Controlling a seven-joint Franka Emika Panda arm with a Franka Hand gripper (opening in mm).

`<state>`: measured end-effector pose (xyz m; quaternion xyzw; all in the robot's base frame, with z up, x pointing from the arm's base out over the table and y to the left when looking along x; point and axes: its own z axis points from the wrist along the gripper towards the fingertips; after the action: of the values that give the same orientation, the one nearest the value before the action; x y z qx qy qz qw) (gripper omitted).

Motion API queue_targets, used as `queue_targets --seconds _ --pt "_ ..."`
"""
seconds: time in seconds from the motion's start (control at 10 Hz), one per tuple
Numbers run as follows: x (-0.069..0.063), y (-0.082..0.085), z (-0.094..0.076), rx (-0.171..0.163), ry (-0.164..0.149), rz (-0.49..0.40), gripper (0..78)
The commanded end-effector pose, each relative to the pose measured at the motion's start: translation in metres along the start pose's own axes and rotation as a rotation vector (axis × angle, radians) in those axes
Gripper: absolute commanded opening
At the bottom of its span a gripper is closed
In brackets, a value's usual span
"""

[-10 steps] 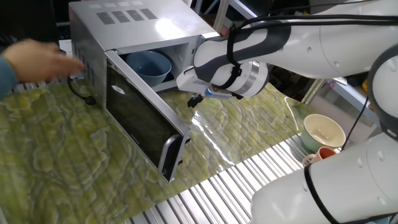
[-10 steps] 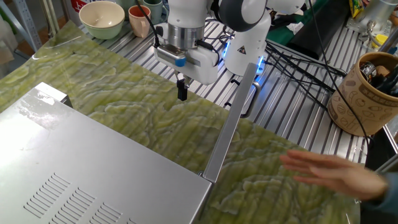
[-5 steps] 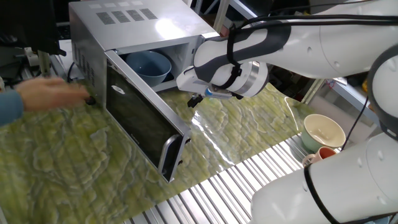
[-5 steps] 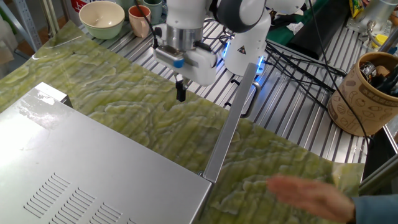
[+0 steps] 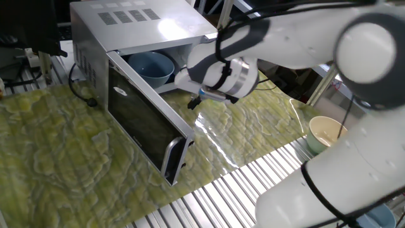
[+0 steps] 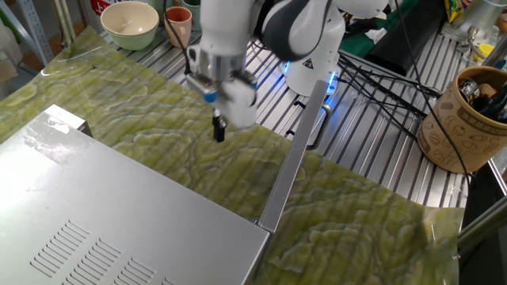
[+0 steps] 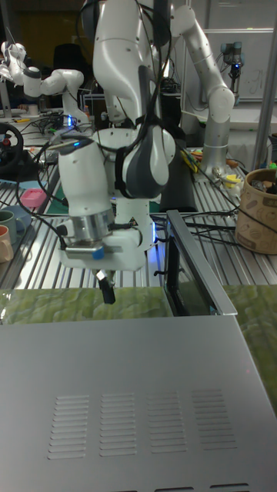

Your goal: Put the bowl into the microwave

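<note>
While bowl sits inside microwave, tool hangs outside, fingers together, empty.

— What do you make of the microwave?

— Brushed silver metal on your side, satin sheen, with a dark glossy glass door.

— And the bowl inside?

— Light blue, smooth and glossy; you'd call it glazed ceramic, though it may be plastic from here.

— The table cover?

— A green marbled sheet, shiny where light hits, over ribbed bare metal. The arm you run is glossy white plastic.
</note>
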<state>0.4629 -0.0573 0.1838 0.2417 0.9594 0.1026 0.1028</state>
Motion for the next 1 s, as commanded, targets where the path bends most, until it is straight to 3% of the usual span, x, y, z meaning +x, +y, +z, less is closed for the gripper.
queue_targets --seconds 0.1,0.2,0.3,0.5,0.6,1.0 --pt "-0.053 0.0 0.073 0.112 -0.052 0.267 1.1" --pt "-0.054 0.0 0.073 0.132 -0.059 0.248 1.1" --pt "-0.057 0.003 0.071 0.173 -0.04 0.145 1.1" --pt "-0.061 0.006 0.068 0.166 -0.029 0.081 1.1" --pt "-0.062 0.007 0.067 0.117 -0.018 0.052 1.1" --pt "-0.057 0.013 0.064 0.034 -0.009 0.094 1.1"
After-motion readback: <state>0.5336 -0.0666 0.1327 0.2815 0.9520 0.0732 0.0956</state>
